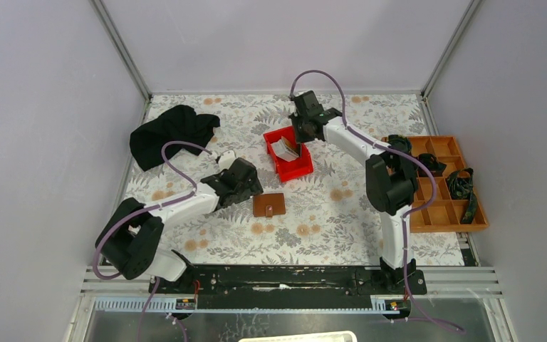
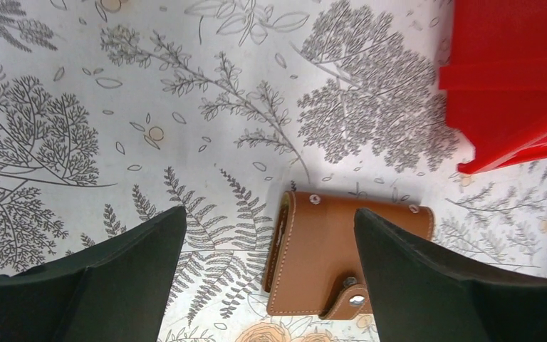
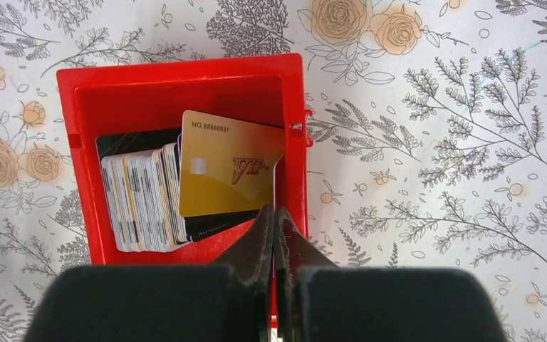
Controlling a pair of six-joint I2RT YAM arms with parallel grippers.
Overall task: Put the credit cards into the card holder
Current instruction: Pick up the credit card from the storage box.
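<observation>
The card holder, a brown leather wallet with its tab snapped, lies closed on the floral table. In the left wrist view the card holder sits below and between my fingers, partly behind the right one. My left gripper is open and holds nothing. Several credit cards stand packed in the red bin, with a gold card leaning over them. My right gripper is shut on a thin card seen edge-on at the bin's right wall. From above, the right gripper reaches into the bin.
A black cloth lies at the back left. An orange compartment tray with black items stands along the right edge. The red bin's corner is just beyond the wallet in the left wrist view.
</observation>
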